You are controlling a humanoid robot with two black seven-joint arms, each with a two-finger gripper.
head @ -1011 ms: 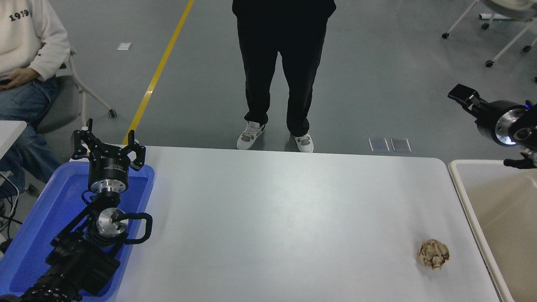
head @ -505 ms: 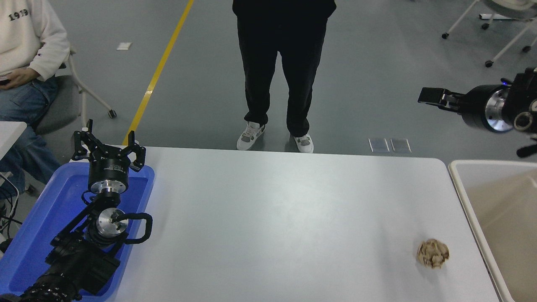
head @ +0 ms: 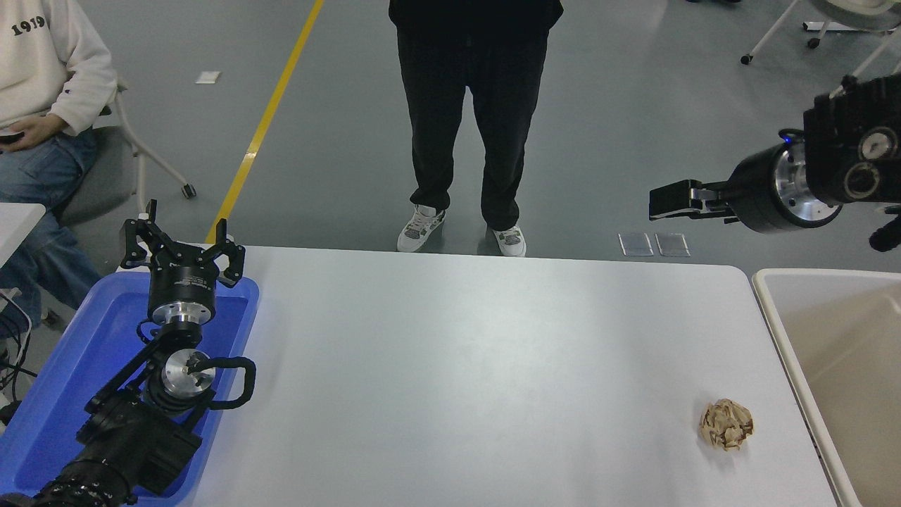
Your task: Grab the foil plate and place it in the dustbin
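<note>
Beige dustbin (head: 774, 317) long axis running away from camera, right tool (head: 665, 201) grip unclear, left tool (head: 181, 243) wide.

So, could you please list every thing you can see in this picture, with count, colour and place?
table: one, white, centre
paper ball: one, tan, crumpled, on the table near its right edge
dustbin: one, beige with cream rim, right of the table, partly cut off
tray: one, blue, at the table's left end
foil plate: none in view
standing person: one, black clothes, far side
seated person: one, white top, jeans, upper left
left gripper: black, open, parked over the tray
right gripper: black, raised at upper right, pointing left
</note>
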